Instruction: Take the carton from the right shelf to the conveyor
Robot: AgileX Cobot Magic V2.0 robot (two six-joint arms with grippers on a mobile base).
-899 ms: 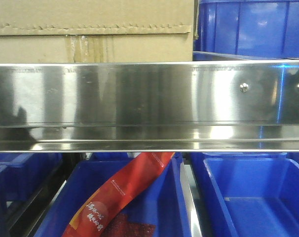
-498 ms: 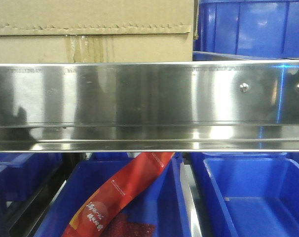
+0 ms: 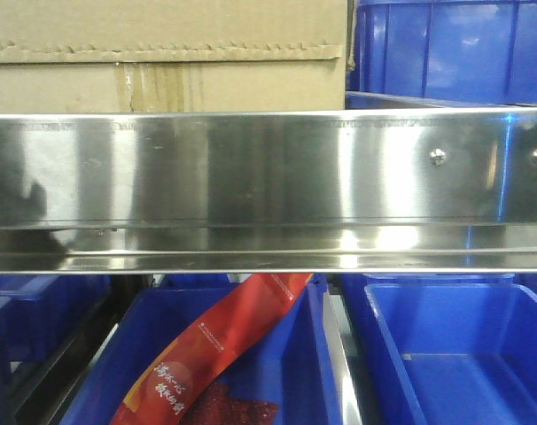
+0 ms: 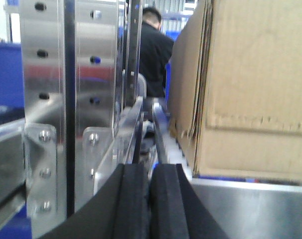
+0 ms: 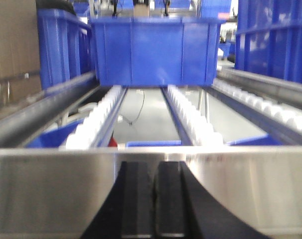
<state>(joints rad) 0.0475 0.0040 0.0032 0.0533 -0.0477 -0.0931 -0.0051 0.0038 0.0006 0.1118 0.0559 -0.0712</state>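
The brown carton (image 3: 162,53) stands on the right shelf behind its shiny steel front rail (image 3: 268,177), at the upper left of the front view. In the left wrist view the carton (image 4: 255,89) fills the right side. My left gripper (image 4: 150,172) is shut and empty, just left of the carton's near corner and level with the rail. My right gripper (image 5: 155,167) is also shut and empty. It sits in front of the steel rail (image 5: 51,189), with a strip of the carton (image 5: 14,45) at the far left. The conveyor is out of view.
Blue bins (image 3: 455,49) stand right of the carton, and one blue bin (image 5: 156,50) sits on white roller tracks (image 5: 98,117). Below the rail, a blue bin (image 3: 91,372) holds a red packet (image 3: 224,341). A steel upright (image 4: 66,99) is left of my left gripper. A person in black (image 4: 153,50) stands behind.
Only the dark reflection at the left end of the steel rail has shifted slightly. The carton and bins have not moved.
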